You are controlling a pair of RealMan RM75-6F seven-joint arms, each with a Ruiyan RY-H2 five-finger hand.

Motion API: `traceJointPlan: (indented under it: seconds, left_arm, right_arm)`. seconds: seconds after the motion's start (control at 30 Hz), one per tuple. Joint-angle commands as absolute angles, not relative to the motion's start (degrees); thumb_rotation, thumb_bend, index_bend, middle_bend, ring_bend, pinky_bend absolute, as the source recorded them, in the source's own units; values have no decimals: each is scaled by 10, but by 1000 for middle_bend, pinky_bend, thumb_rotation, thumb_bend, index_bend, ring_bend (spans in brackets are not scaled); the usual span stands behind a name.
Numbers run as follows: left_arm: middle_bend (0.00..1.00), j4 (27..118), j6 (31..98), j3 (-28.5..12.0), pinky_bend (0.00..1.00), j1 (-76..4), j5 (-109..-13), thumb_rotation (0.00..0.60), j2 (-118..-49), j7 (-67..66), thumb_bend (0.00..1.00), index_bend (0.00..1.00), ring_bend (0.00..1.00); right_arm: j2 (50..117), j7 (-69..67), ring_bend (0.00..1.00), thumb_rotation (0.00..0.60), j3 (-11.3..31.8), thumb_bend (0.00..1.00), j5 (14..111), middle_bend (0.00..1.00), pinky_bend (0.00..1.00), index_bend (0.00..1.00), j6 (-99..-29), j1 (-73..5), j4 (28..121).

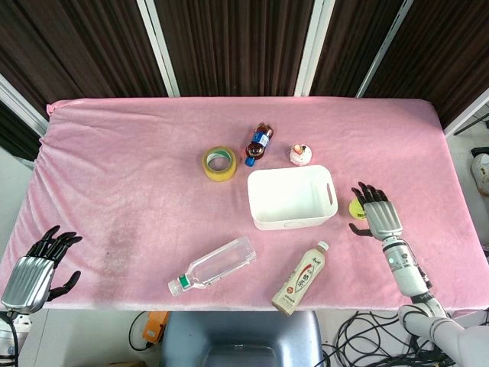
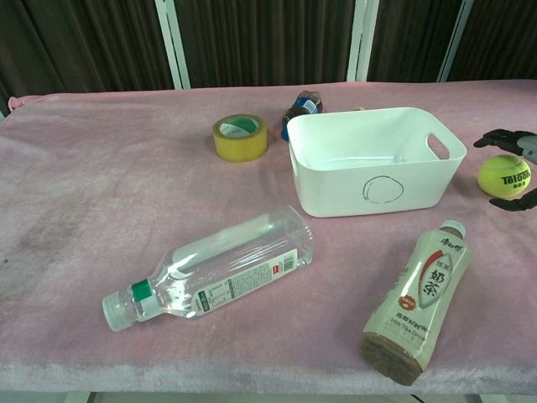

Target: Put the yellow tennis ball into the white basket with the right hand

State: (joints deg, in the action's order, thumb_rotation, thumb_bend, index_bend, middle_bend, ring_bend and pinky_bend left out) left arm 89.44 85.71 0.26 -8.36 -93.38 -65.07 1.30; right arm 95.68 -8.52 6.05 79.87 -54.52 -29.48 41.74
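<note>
The yellow tennis ball (image 1: pixel 356 207) (image 2: pixel 504 175) lies on the pink cloth just right of the white basket (image 1: pixel 293 197) (image 2: pixel 375 172). My right hand (image 1: pixel 380 213) (image 2: pixel 518 141) sits right beside the ball, with fingers spread above it and the thumb below it. The fingers do not plainly close on the ball. The basket holds nothing and stands upright. My left hand (image 1: pixel 34 267) hovers at the table's front left corner with fingers apart, holding nothing; the chest view does not show it.
A clear water bottle (image 1: pixel 213 266) (image 2: pixel 210 273) and a milk-tea bottle (image 1: pixel 300 280) (image 2: pixel 418 302) lie in front of the basket. Behind it are a yellow tape roll (image 1: pixel 219 163) (image 2: pixel 240 137), a dark cola bottle (image 1: pixel 259 144) and a small round toy (image 1: pixel 301 154).
</note>
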Motion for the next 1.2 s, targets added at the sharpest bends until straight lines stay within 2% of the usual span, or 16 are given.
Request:
traceJointPlan:
  seconds: [0.03, 0.33, 0.5, 0.6, 0.67, 0.73, 0.8, 0.87, 0.97, 1.1, 1.2]
  left_arm:
    - [201, 894, 857, 3, 262, -83, -934, 600, -651, 13, 312, 234, 67]
    - [201, 895, 858, 3, 262, -83, -933, 600, -650, 11, 313, 234, 67]
    - [201, 896, 862, 2, 262, -80, -933, 600, -649, 12, 313, 234, 67]
    - [201, 897, 863, 3, 262, -79, -931, 600, -647, 14, 313, 234, 67]
    - [202, 896, 864, 2, 262, -78, -931, 600, -646, 15, 313, 235, 67]
    - [201, 896, 865, 2, 262, -78, -931, 600, -646, 16, 313, 235, 67]
    - [201, 896, 866, 2, 262, -78, -931, 600, -646, 17, 312, 235, 67]
    - [201, 896, 867, 2, 262, -77, -930, 600, -646, 19, 313, 234, 67]
    - [202, 895, 868, 0, 262, -76, -928, 600, -645, 22, 313, 234, 67]
    - [202, 895, 867, 0, 262, -76, -928, 600, -645, 21, 313, 234, 67]
    - [202, 896, 868, 1, 262, -76, -930, 600, -645, 20, 313, 234, 67]
  right_arm:
    - [957, -87, 98, 600, 60, 408, 799, 131, 245, 228, -547, -295, 417]
    - [959, -85, 98, 600, 61, 408, 797, 131, 246, 229, -547, -295, 412]
    - [968, -61, 134, 600, 66, 418, 781, 145, 278, 261, -519, -302, 404]
    - [990, -33, 246, 600, 78, 446, 767, 218, 382, 359, -524, -306, 386]
    - [1009, -18, 388, 600, 85, 505, 761, 318, 516, 504, -535, -306, 365]
    - [1017, -14, 457, 600, 87, 555, 759, 366, 583, 581, -539, -306, 356]
    - [1024, -10, 517, 600, 89, 615, 758, 411, 642, 655, -546, -306, 346]
    - [1034, -6, 605, 600, 91, 735, 758, 493, 737, 796, -557, -304, 333]
    - [1053, -14, 622, 600, 96, 789, 760, 513, 764, 858, -589, -300, 308]
    - [1067, -15, 622, 600, 113, 796, 777, 514, 766, 860, -739, -277, 326]
    - [1053, -4, 622, 600, 112, 796, 790, 513, 766, 861, -784, -267, 363]
